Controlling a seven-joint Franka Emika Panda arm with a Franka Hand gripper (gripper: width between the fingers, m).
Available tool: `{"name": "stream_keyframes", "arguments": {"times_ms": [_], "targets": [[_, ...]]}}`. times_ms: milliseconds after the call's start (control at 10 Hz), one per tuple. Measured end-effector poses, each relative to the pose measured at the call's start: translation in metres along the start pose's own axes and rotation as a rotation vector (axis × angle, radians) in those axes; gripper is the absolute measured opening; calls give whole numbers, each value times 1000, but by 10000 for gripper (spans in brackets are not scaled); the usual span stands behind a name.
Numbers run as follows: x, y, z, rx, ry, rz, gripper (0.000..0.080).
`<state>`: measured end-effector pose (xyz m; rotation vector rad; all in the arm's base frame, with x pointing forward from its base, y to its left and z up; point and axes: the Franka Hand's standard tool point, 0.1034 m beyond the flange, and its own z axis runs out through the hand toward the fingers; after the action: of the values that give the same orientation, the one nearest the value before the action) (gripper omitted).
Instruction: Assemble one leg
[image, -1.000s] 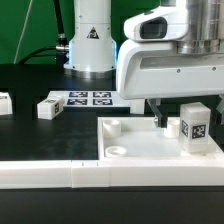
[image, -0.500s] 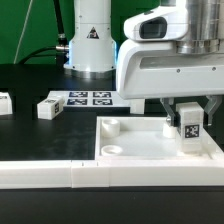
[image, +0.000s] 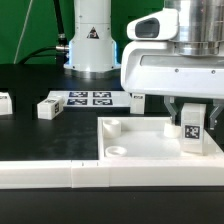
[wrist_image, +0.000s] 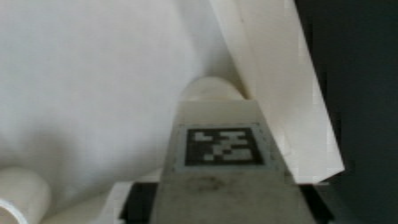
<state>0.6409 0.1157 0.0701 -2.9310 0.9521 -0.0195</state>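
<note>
A small chunky white leg (image: 192, 133) with a black-and-white tag stands upright on the large white panel (image: 150, 140), near its corner at the exterior view's right. My gripper (image: 192, 121) has come down over the leg, one finger on each side. In the wrist view the leg (wrist_image: 224, 140) fills the space between the two dark pads (wrist_image: 146, 200), which press against its sides, so the gripper (wrist_image: 217, 203) is shut on the leg. The leg's base is hidden.
The panel has round sockets (image: 115, 151) at its corners on the exterior view's left. Two loose legs (image: 49, 106) (image: 4, 101) lie on the black table at the left. The marker board (image: 88, 98) lies behind them. A white rail (image: 50, 173) runs along the front.
My gripper has closed on the leg. The leg has stayed where it stood on the panel.
</note>
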Motion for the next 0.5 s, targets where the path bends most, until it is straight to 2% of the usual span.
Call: {"name": "stream_keyframes", "arguments": {"times_ms": [500], "targets": [[-2,1,1,-1,-5,648,290]]}}
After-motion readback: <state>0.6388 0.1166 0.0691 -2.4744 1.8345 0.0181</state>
